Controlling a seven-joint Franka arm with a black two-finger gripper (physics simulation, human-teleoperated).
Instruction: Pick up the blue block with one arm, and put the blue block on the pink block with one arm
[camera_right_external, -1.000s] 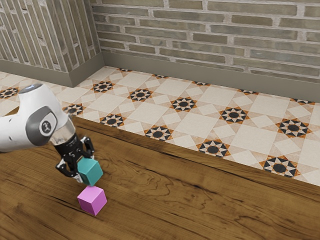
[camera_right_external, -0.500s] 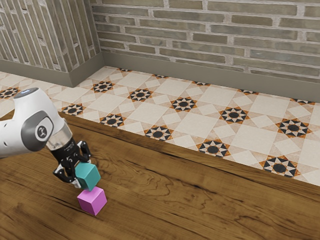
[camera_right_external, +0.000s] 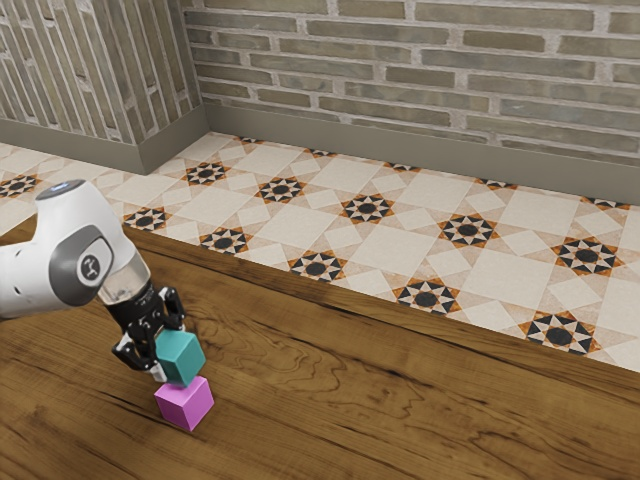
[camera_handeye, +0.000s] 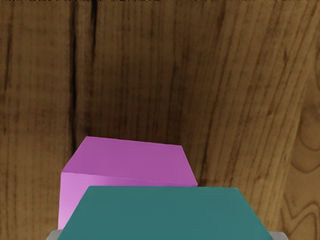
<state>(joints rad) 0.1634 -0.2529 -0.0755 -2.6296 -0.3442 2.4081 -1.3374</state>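
Compared with one second ago, the gripper (camera_right_external: 163, 348) is lower, its fingers clamped on the blue block (camera_right_external: 182, 358). This block is directly over the pink block (camera_right_external: 184, 402), touching or almost touching its top. Both are well in from the counter (camera_right_external: 420, 400) edge beside the tiled floor (camera_right_external: 400, 240).

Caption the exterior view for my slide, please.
Gripper shut on the blue block, close over the pink block on the wooden table.

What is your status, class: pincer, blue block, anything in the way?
Pincer shut on blue block. Block low over pink block, contact unclear. Nothing between them.
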